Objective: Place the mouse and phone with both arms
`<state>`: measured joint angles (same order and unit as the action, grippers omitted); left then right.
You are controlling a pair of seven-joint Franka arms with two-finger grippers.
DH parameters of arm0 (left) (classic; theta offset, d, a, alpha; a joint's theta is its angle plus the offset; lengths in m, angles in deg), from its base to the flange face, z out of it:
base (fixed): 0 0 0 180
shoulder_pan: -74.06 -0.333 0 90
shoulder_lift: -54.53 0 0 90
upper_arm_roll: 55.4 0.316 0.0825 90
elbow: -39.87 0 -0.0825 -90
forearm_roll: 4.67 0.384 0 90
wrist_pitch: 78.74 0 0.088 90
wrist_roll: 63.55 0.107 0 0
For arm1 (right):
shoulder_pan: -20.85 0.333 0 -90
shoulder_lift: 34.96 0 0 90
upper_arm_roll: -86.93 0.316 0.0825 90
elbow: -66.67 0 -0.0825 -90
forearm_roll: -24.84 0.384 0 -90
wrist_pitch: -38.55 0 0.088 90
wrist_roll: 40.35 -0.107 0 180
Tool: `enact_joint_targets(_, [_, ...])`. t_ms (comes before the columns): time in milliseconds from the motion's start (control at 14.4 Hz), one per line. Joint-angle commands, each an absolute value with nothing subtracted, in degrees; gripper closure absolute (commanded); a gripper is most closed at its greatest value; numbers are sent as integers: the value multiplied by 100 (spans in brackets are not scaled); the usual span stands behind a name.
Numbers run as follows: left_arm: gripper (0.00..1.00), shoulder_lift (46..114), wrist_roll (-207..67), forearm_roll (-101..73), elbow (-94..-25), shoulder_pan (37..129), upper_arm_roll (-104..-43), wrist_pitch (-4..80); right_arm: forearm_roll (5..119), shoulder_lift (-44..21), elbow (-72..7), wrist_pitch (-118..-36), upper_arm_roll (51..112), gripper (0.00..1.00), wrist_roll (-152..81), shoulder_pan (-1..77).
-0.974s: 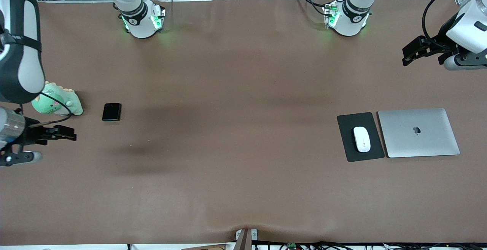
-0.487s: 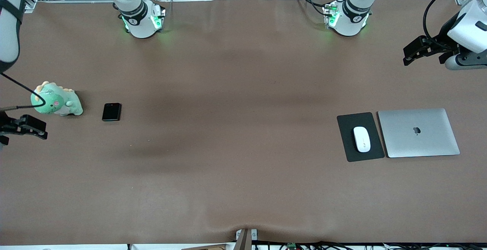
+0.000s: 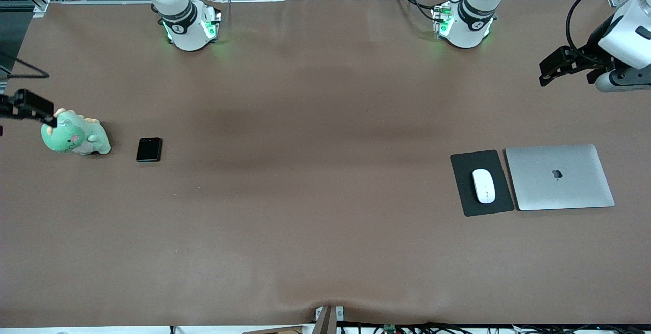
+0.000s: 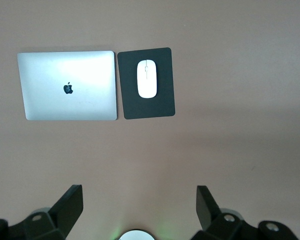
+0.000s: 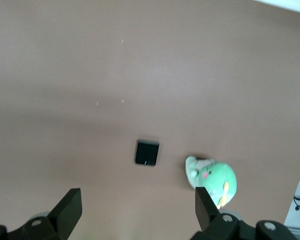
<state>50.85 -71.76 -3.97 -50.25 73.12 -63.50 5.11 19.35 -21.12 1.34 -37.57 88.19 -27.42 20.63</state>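
mouse (image 3: pixel 483 185): sitting on the dark pad (image 3: pixel 481 183) beside the laptop (image 3: pixel 559 177), toward the left arm's end. likely light, slick shell; pinching the long sides looks safest.
phone (image 3: pixel 149 149): lying flat beside the plush dinosaur (image 3: pixel 75 136). probably stiff, thin, smooth; gripping its 2 short-span edges.
left gripper (image 4: pixel 140 206): hovering high, fingers spread wide, holding nothing.
right gripper (image 5: pixel 136 208): hovering at the table's edge, spread wide, holding nothing.

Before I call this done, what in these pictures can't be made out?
- Right gripper: cut off by the front view's edge, beside the plush dinosaur.
- Left gripper: its arm leaves the front view's edge.
- Phone: too small for detail; blurred in the right wrist view.
- Mouse on the pad: only its top shows.
- Laptop: shut, its screen hidden.
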Motion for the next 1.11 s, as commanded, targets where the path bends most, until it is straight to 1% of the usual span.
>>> enact_joint_targets(0, [0, 4926, -7198, -406, -5171, 7292, -6349, 546, 2052, -2555, -592, -3861, 8842, 0, -2725, 2190])
enact_joint_targets(209, [0, 4935, -7198, -406, -5171, 7301, -6349, 546, 2273, -2888, -1144, -4046, 8816, 0, -2795, 2138])
enact_joint_targets(487, [0, 4935, -7198, -406, -5171, 7301, -6349, 546, 2439, -3556, -2234, -4547, 8807, 0, -2795, 1963])
enact_joint_targets(626, [0, 4926, -7198, -406, -5171, 7301, -6349, 546, 2642, -3654, -2394, -4574, 8798, 0, -2795, 1813])
enact_joint_targets(1043, [0, 4970, -7102, -406, -5100, 7301, -6340, 537, 2818, -3751, -2544, -4556, 8807, 0, -3331, 1768])
